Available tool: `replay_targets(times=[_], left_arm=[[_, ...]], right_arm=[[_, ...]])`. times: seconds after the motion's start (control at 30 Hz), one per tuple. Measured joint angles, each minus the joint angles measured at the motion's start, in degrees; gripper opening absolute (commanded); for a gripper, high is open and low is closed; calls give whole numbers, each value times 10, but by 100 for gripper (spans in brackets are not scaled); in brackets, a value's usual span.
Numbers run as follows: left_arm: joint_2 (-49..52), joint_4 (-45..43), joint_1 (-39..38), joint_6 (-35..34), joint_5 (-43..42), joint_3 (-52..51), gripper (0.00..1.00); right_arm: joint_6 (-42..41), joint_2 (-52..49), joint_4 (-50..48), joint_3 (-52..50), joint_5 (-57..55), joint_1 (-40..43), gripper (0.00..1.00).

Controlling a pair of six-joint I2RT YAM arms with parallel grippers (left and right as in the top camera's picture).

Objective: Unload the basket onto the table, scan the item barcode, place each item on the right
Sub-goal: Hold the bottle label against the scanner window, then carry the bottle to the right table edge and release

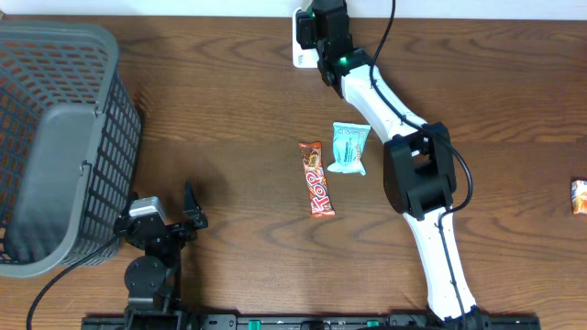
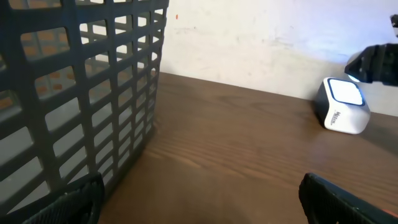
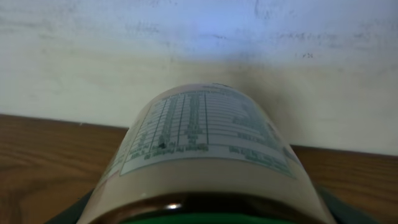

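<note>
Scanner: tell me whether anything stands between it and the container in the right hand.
Nothing visible does. The right hand holds the container right at the scanner, with no object between them.

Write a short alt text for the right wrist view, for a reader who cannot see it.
A round container with a white printed label fills the centre, close to the camera, held in the right gripper. Behind it are a white wall and a brown wooden table.
</note>
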State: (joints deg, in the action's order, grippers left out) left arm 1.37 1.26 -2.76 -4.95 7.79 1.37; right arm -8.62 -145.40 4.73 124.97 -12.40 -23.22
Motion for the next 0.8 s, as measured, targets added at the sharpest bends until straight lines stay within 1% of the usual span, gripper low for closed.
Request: replay_targets(times=[0.07, 0.2, 0.33, 0.4, 0.47, 0.57, 0.63, 0.7, 0.8], left_arm=[[0, 0, 0, 0, 0, 0, 100], [0, 0, 0, 0, 0, 0, 100], [0, 0, 0, 0, -1, 0, 100], [0, 0, 0, 0, -1, 0, 100], [0, 0, 0, 0, -2, 0, 100], [0, 0, 0, 0, -2, 0, 100], [0, 0, 0, 0, -2, 0, 100], [0, 0, 0, 0, -2, 0, 100], [0, 0, 0, 0, -2, 0, 100]], right_arm=[[0, 0, 20, 0, 0, 0, 48], [1, 9, 110, 0, -1, 0, 49], [2, 63, 254, -6, -22, 2, 50], [-1, 114, 342, -6, -41, 6, 52], [-3, 166, 405, -6, -53, 16, 52], [-17, 243, 496, 3, -67, 49, 52], [-32, 272, 547, 11, -74, 76, 52], [-54, 285, 592, 14, -81, 113, 52], [-78, 276, 628, 9, -82, 172, 53]])
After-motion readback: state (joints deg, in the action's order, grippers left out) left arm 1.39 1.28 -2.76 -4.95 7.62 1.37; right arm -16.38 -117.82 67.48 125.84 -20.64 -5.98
